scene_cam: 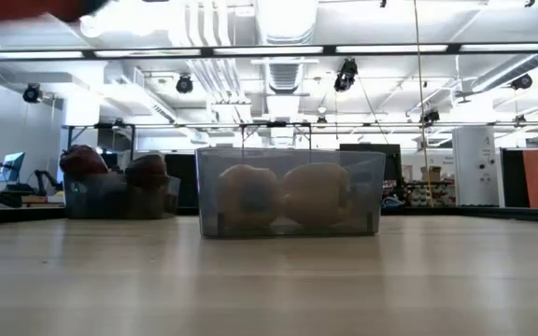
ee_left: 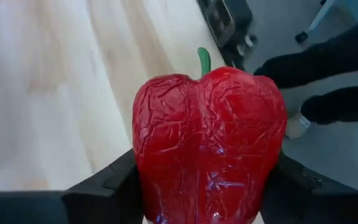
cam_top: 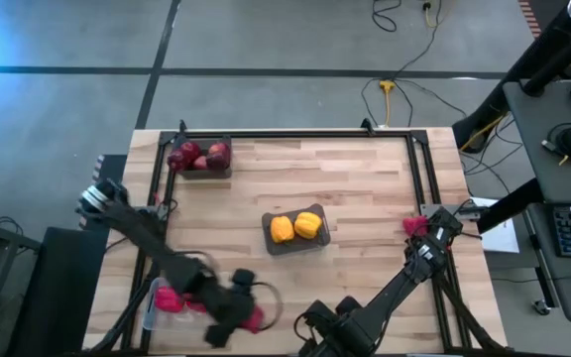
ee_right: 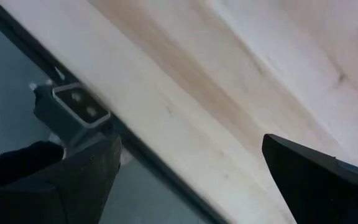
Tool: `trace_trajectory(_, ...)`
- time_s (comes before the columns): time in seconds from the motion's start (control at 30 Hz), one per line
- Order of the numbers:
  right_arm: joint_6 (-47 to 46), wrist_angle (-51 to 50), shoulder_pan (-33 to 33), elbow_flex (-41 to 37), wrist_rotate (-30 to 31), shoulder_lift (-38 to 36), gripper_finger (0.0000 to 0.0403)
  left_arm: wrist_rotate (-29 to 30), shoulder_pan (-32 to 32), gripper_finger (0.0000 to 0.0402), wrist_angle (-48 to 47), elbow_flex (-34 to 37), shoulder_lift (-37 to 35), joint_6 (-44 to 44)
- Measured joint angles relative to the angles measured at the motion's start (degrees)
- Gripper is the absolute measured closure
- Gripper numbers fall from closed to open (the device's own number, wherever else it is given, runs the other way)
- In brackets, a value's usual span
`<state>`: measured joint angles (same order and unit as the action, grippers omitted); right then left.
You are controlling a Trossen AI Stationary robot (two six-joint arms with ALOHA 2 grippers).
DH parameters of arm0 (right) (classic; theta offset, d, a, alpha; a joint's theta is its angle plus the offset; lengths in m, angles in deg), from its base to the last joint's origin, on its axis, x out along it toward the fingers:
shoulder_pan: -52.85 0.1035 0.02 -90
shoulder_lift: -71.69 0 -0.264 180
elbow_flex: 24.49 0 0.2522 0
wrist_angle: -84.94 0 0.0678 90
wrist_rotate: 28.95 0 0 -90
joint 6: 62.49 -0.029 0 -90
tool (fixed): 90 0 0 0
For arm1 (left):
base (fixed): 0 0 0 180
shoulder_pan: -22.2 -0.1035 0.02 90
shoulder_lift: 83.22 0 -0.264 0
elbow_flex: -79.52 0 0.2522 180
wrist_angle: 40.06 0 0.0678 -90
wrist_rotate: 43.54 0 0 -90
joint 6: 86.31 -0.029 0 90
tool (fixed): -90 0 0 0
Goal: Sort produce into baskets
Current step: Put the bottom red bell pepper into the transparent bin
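Observation:
My left gripper (cam_top: 244, 311) is near the table's near edge, shut on a bright red bell pepper (ee_left: 209, 146), which also shows in the high view (cam_top: 255, 318). A clear bin (cam_top: 153, 300) at the near left holds red peppers (cam_top: 171, 298). A dark grey bin (cam_top: 296, 242) at the centre holds two yellow peppers (cam_top: 295, 227). Another dark bin (cam_top: 206, 171) at the far left holds dark-red apples (cam_top: 199, 156). A red piece of produce (cam_top: 411, 226) lies near the right edge. My right gripper (ee_right: 191, 168) is open and empty over the near edge (cam_top: 317, 322). My left gripper pinches the red pepper by its two opposite side walls (ee_left: 143, 168), one finger (ee_left: 107, 186) on each side. The green stem (ee_left: 204, 61) points away from the wrist. The underside of the pepper is hidden, but it is held clear of the table.
A black metal frame (cam_top: 419, 169) runs round the table's far, left and right sides. Bare wood lies between the centre bin and the right edge. The right arm (cam_top: 395, 288) slants across the near right part of the table.

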<state>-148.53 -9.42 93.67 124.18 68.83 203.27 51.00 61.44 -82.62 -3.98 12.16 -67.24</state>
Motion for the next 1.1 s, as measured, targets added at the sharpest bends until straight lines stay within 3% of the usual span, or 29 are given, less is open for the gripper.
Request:
trace_trajectory(0.2, 5.38, 0.05, -1.99, -0.09, 2.84, 0.33, 0.0021, 5.39, 12.67, 0.0186, -20.05, 0.00, -9.54, 18.54)
trace_trajectory(0.43, 12.96, 2.31, -5.65, -0.09, 5.84, 0.37, 0.0021, 6.47, 25.59, 0.0179, -34.13, 0.15, -10.52, 36.34)
trace_trajectory(0.57, 15.76, 3.64, -6.61, -0.09, 5.85, 0.39, 0.0021, 1.04, 27.80, 0.0180, -35.31, 2.55, -10.19, 40.71)
trace_trajectory(0.77, 17.71, 3.34, -6.73, -0.09, 5.27, 0.42, 0.0021, -6.03, 31.02, 0.0178, -28.00, 8.58, -10.28, 43.98)
trace_trajectory(0.9, 17.57, 2.54, -6.73, -0.09, 5.23, 0.41, 0.0021, -6.10, 31.48, 0.0172, -26.07, 9.76, -10.47, 44.82)
trace_trajectory(1.1, 16.63, -2.34, -7.35, -0.13, 5.64, -2.27, 0.0021, -5.75, 31.48, 0.0125, -30.64, 9.53, -10.32, 46.79)
